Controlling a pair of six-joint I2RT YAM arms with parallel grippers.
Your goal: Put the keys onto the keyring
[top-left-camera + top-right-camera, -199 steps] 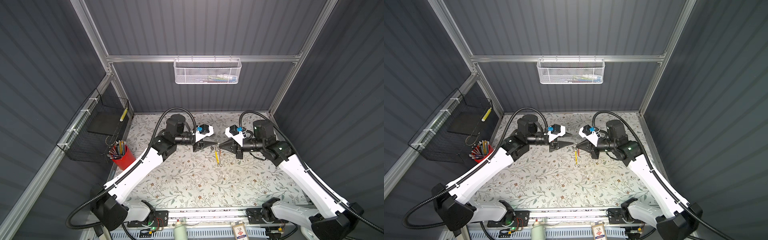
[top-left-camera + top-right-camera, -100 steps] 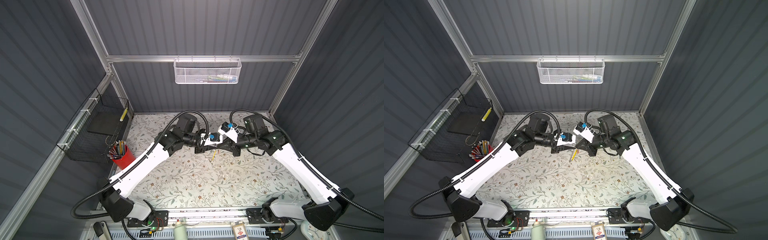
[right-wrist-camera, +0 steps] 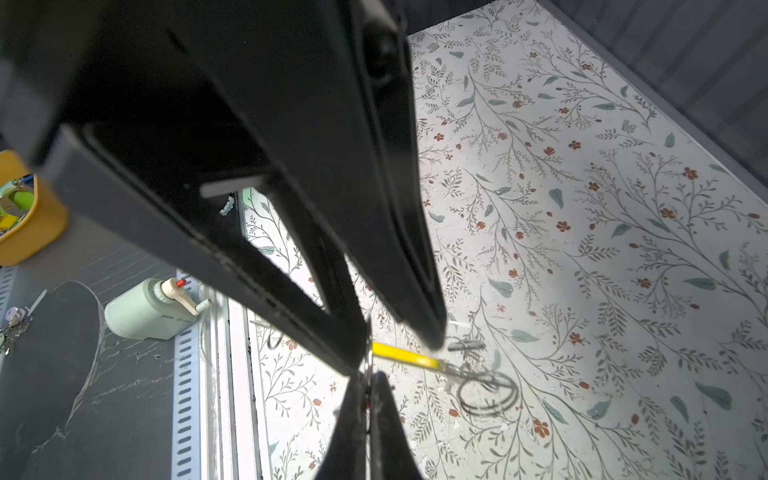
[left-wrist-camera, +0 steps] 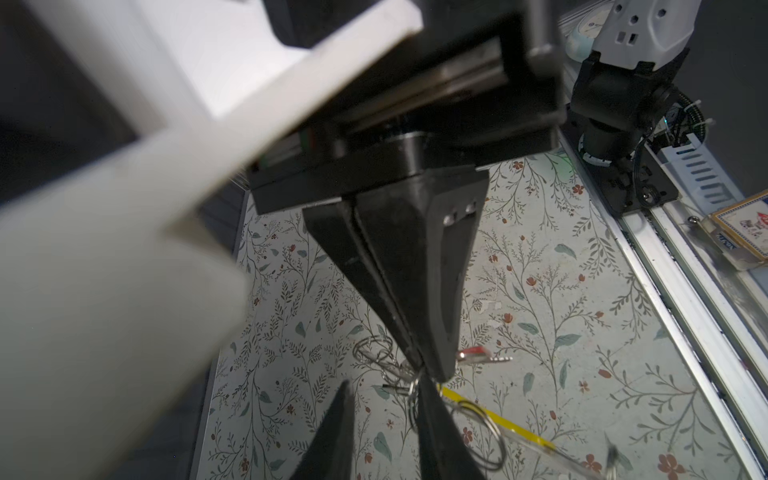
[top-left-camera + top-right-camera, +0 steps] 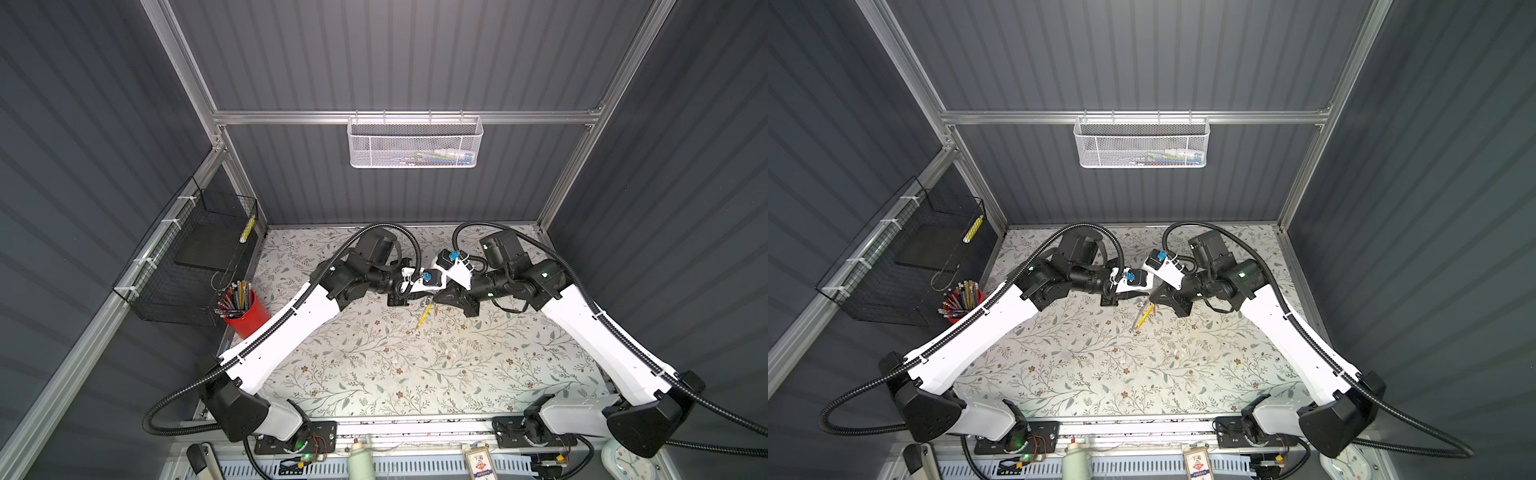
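Grey wire hoop with a yellow plastic segment, the keyring [image 3: 403, 355] dangles above the floral table mat [image 5: 374, 374]. My right gripper [image 3: 368, 380] has its jaws clamped on the thin wire. My left gripper [image 4: 384, 386] stands narrowly parted just beside that pinch, gripping nothing I can make out. A silvery key with a red oval tag [image 4: 473, 355] shows close by, but I can't tell whether it's threaded. I judge most of the threading is left to do.

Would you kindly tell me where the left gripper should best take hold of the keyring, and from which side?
On the keyring, probably the thin wire itself, close beside where the shut right gripper pinches it: the yellow segment hangs below the fingers. Bring the left gripper in from the opposite side, fingers straddling the wire.
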